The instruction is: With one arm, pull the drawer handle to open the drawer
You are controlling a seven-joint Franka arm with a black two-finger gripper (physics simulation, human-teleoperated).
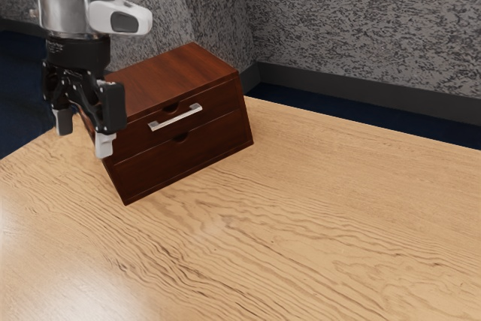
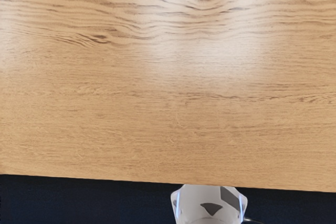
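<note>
My white, silver-banded arm [image 1: 83, 5] ends in a boxy black two-finger gripper [image 1: 84, 134] with pale grey pads [image 1: 104, 144] on its fingertips.

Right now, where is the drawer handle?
In the exterior view, the silver handle lies across the upper front of the wooden cabinet, just to the exterior view's right of the open tool.

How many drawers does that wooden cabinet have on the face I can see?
2: the upper drawer carrying the silver handle, and the lower drawer directly beneath it. Other faces are hidden.
</note>
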